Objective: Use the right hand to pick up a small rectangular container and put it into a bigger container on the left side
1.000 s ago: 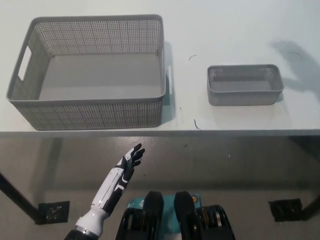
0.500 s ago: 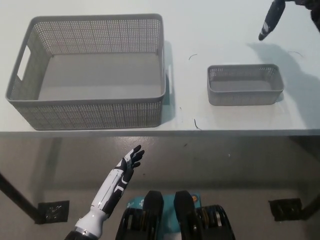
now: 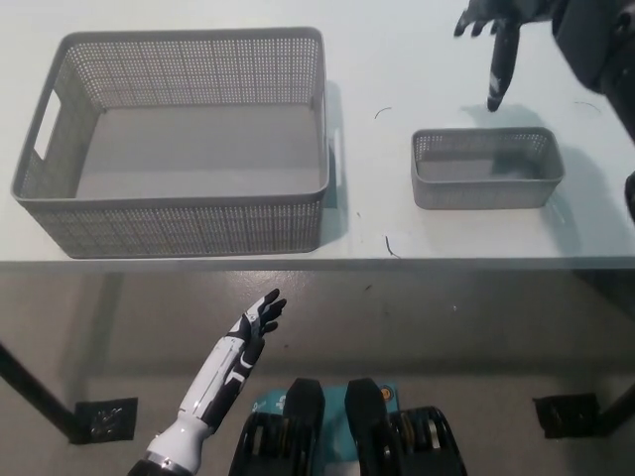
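Observation:
A small grey mesh container (image 3: 486,168) stands empty on the white table, right of centre. A much larger grey mesh basket (image 3: 179,213) sits at the left, also empty. My black right hand (image 3: 499,35) hangs open above the table just behind the small container, fingers spread, one pointing down toward its far rim without touching it. Below the table's front edge, at lower left, my white left hand (image 3: 248,332) rests open and holds nothing.
The white table (image 3: 417,50) has its front edge running across the picture's middle. Two thin dark threads lie on it, one between the containers (image 3: 381,112) and one near the front edge (image 3: 390,246). Floor and table feet show below.
My right arm has come in from the upper right and moved left and down, so the hand now hovers just behind the small container. The left hand has not moved.

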Controlling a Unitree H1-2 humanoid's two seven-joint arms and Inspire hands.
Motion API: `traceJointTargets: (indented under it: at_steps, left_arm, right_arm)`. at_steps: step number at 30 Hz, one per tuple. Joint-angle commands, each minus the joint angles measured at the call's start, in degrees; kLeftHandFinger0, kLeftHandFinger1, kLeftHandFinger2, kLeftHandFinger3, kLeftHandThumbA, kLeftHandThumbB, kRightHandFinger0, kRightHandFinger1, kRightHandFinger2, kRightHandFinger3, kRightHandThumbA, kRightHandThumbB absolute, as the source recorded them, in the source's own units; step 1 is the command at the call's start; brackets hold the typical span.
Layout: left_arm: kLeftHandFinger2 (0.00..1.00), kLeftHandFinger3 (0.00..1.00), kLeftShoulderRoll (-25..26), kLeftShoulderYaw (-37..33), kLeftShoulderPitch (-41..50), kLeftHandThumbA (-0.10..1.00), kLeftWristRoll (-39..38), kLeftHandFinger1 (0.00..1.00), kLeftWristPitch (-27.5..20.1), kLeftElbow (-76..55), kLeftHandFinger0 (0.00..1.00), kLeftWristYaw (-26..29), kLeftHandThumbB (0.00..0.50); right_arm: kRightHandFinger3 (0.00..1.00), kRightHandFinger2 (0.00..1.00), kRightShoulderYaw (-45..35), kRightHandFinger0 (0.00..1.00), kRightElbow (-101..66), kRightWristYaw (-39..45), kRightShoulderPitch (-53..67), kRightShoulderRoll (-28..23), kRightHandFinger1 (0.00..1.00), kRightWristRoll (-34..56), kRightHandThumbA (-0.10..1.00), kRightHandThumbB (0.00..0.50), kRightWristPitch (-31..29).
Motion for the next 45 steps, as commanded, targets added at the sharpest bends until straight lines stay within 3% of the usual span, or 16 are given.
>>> traceJointTargets:
  at_steps: [1,3,5,11,13,18,20,23,25,27,29,31,37,40,45]
  left_arm:
    - [1.00,1.00,0.2,0.2,0.6,1.00,1.2,1.00,-3.3,-2.4,1.00,0.5,0.361]
    - [1.00,1.00,0.3,0.4,0.6,1.00,0.5,1.00,-3.4,-2.3,1.00,0.2,0.359]
    - [1.00,1.00,0.5,0.5,0.8,1.00,0.8,1.00,-3.1,-2.6,1.00,0.2,0.358]
    - [1.00,1.00,0.7,0.5,0.6,1.00,1.2,1.00,-3.9,-2.2,1.00,0.2,0.341]
    - [1.00,1.00,0.7,0.5,0.6,1.00,1.0,1.00,-3.9,-2.3,1.00,0.0,0.332]
    - [1.00,1.00,1.0,0.6,0.3,1.00,0.9,1.00,-4.2,-2.2,1.00,-0.1,0.322]
    - [1.00,1.00,1.1,0.6,0.3,1.00,1.2,1.00,-3.7,-2.4,1.00,-0.1,0.326]
    - [1.00,1.00,1.0,0.6,0.2,1.00,1.0,1.00,-3.9,-2.3,1.00,0.0,0.323]
    - [1.00,1.00,1.1,0.7,0.0,1.00,1.3,1.00,-4.0,-2.2,1.00,0.2,0.325]
    - [1.00,1.00,1.1,0.7,-0.1,1.00,1.7,1.00,-3.9,-2.3,1.00,0.4,0.328]
    - [1.00,1.00,1.2,0.8,-0.3,1.00,1.7,1.00,-3.7,-2.3,1.00,0.3,0.323]
    - [1.00,1.00,1.4,0.8,-0.5,1.00,2.2,1.00,-4.0,-2.3,1.00,0.3,0.310]
    - [1.00,1.00,1.7,0.7,-0.7,1.00,2.6,1.00,-4.0,-2.1,1.00,0.3,0.312]
    - [1.00,1.00,1.8,0.6,-0.8,1.00,3.0,1.00,-4.6,-1.9,1.00,0.4,0.313]
    - [1.00,1.00,1.8,0.8,-1.0,1.00,2.8,1.00,-4.3,-1.9,1.00,0.3,0.300]
  right_arm:
    - [1.00,1.00,-0.4,1.00,0.5,0.3,-1.4,0.1,1.00,-1.8,1.00,0.386,-1.4]
    - [1.00,1.00,-0.5,1.00,0.8,0.6,-1.1,0.5,1.00,-1.9,1.00,0.397,-1.3]
    - [1.00,1.00,-0.2,1.00,0.9,0.1,-0.8,1.0,1.00,-2.4,1.00,0.457,-0.3]
    - [1.00,1.00,-1.0,1.00,0.9,-2.2,0.8,1.2,1.00,-3.0,1.00,0.489,2.0]
    - [1.00,1.00,-0.9,1.00,0.7,-5.1,1.9,1.2,1.00,-3.6,1.00,0.444,1.2]
    - [1.00,1.00,-0.1,1.00,0.8,-7.2,3.4,0.9,1.00,-5.1,1.00,0.453,0.0]
    - [1.00,1.00,-1.3,1.00,1.0,-7.0,4.2,0.8,1.00,-4.0,1.00,0.429,-0.2]
    - [1.00,1.00,-1.9,1.00,1.0,-8.3,4.9,0.6,1.00,-4.0,1.00,0.480,-0.2]
    - [1.00,1.00,-1.5,1.00,1.3,-8.4,5.0,0.5,1.00,-4.6,1.00,0.484,0.0]
    - [1.00,1.00,-2.0,1.00,1.6,-7.7,5.1,0.5,1.00,-4.3,1.00,0.451,0.8]
    - [1.00,1.00,-1.4,1.00,1.7,-8.7,5.7,0.4,1.00,-5.2,1.00,0.459,0.9]
    - [1.00,1.00,-2.4,1.00,1.9,-6.3,6.0,0.0,1.00,-4.1,1.00,0.413,-0.5]
    - [1.00,1.00,-4.2,1.00,2.1,-6.6,7.2,0.0,1.00,-3.1,1.00,0.406,-0.3]
    - [1.00,1.00,-5.1,1.00,2.4,-6.6,8.5,0.3,1.00,-2.9,1.00,0.366,-0.6]
    - [1.00,1.00,-6.1,1.00,2.7,-6.8,9.3,0.6,1.00,-2.9,1.00,0.375,-0.1]
